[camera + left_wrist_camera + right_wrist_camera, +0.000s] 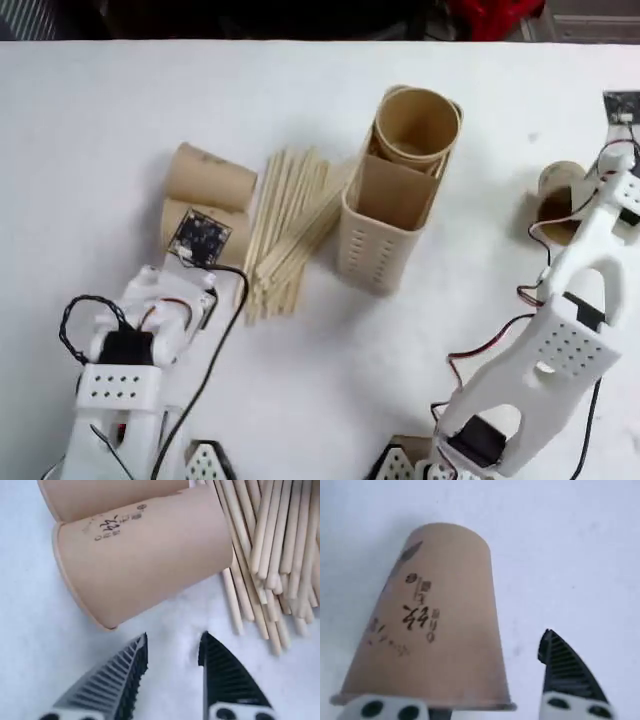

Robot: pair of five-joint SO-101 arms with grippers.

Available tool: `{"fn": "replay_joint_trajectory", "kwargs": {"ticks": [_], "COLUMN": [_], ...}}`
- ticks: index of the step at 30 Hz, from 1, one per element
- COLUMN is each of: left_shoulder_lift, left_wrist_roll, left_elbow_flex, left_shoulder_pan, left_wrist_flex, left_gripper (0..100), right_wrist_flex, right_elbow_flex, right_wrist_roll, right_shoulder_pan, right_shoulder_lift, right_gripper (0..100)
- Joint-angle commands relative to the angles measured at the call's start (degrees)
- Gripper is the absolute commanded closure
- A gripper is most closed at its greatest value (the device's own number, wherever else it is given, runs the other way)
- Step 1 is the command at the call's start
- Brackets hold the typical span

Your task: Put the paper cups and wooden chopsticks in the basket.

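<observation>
Left gripper (pixel 174 636), fingers apart, faces a tan paper cup (pixel 145 560) that looks light and crushable, so pinch the rim gently; right gripper (pixel 485 640) fingers apart too.

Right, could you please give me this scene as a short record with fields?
basket: upright, central, nested cups inside
chopsticks: piled flat beside the basket
left cups: two, on their sides beside the chopsticks
right cup: on its side, apart
left jaws: open, short of a left cup
right jaws: open, one jaw clear of the right cup
</observation>
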Motion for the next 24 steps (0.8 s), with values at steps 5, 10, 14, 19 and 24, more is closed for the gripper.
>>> {"fn": "replay_joint_trajectory", "kwargs": {"ticks": [5,10,14,19,24], "left_shoulder_lift": [-0.92,-0.92,-0.92,-1.01,-1.01], "left_wrist_roll": [-0.44,-0.44,-0.44,-0.44,-0.44], "left_elbow_flex": [-0.35,-0.35,-0.35,-0.35,-0.35], "left_shoulder_pan": [0.92,0.92,0.92,0.92,0.92], "left_wrist_flex": [-1.14,-1.14,-1.14,-1.05,-0.97], "left_gripper": [83,83,83,83,83], "right_wrist_flex": [0.31,5.05,11.91,23.16,30.46], "right_elbow_flex": [-1.67,-3.34,-3.78,-3.69,-3.69], "right_wrist_roll": [-2.20,-6.86,-7.21,-7.38,-8.26], "right_shoulder_pan": [0.84,2.68,3.47,3.21,1.19], "right_shoulder_lift": [0.48,-2.15,-7.96,-17.63,-22.73], "right_gripper": [96.4,98.1,98.2,98.1,98.1]}}
